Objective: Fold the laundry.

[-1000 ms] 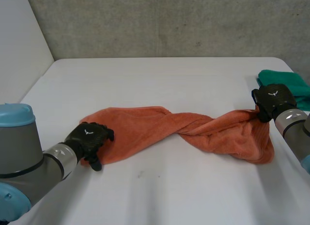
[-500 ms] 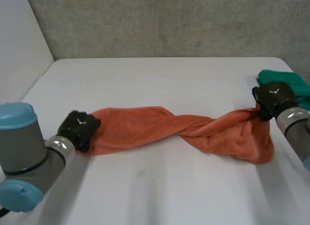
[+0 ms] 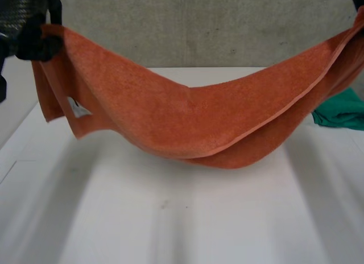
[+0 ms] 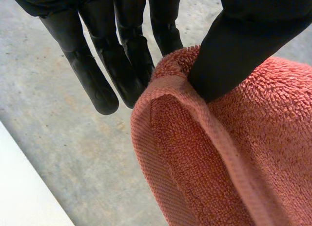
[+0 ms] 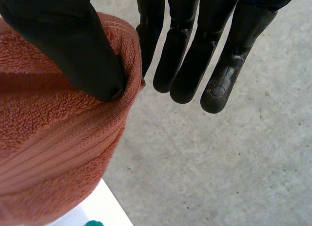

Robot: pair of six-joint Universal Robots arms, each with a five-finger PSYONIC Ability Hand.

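you've lifted the towel (image 3: pixel 187 122) off the counter (image 3: pixel 187 224); left hand (image 4: pixel 92 65) and right hand (image 5: pixel 185 55) pinch its ends between thumb and fingers, ready for folding.

Orange towel (image 3: pixel 187 124) sags above table (image 3: pixel 170 230), left hand (image 3: pixel 24 16) gripping corner

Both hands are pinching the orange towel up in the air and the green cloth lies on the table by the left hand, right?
Wrong side. The head view shows the green cloth on the table toward the right hand. The rest holds: left hand and right hand each pinch the orange towel, held up.
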